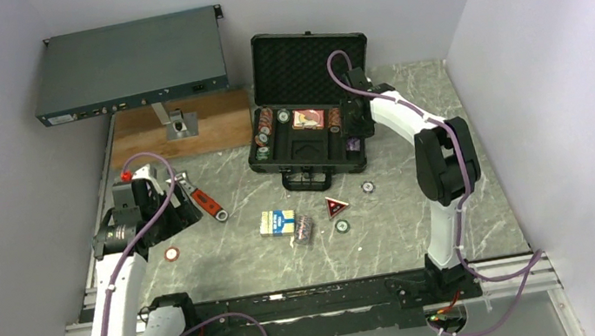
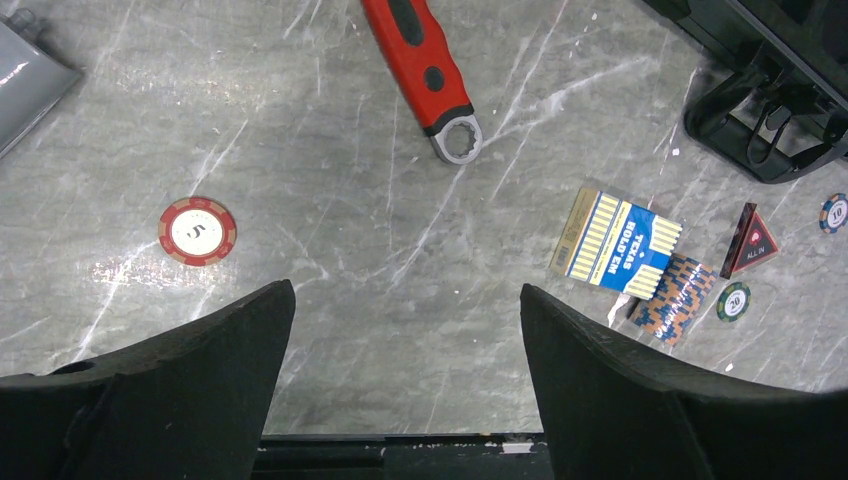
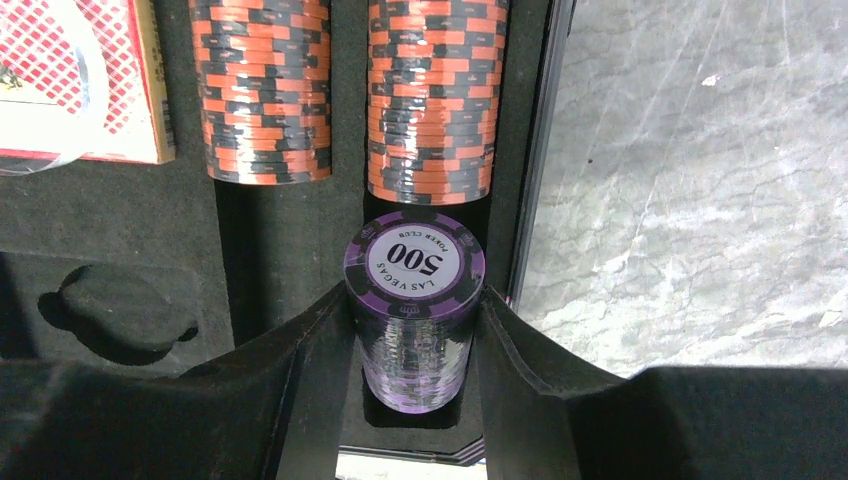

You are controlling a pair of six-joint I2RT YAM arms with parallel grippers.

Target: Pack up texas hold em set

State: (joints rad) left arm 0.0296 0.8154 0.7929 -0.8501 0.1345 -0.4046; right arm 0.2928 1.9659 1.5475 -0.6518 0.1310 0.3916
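The black case (image 1: 307, 70) lies open at the back, with orange-black chip stacks (image 3: 435, 100) and a red card deck (image 3: 75, 80) in its foam. My right gripper (image 3: 415, 315) is shut on an upright purple "500" chip stack (image 3: 415, 262) in the case's right-hand slot; it also shows in the top view (image 1: 356, 138). My left gripper (image 2: 407, 300) is open and empty above bare table. A red chip (image 2: 197, 231) lies to its left. The blue-yellow card box (image 2: 615, 243), a patterned chip stack, the red triangular token (image 2: 752, 243) and two loose chips (image 2: 733, 301) lie to its right.
A red-handled wrench (image 2: 425, 70) lies ahead of my left gripper. A large flat grey electronics box (image 1: 130, 64) sits raised at the back left over a wooden board (image 1: 183, 127). The case's handle (image 2: 765, 120) faces the loose pieces. Grey walls close in both sides.
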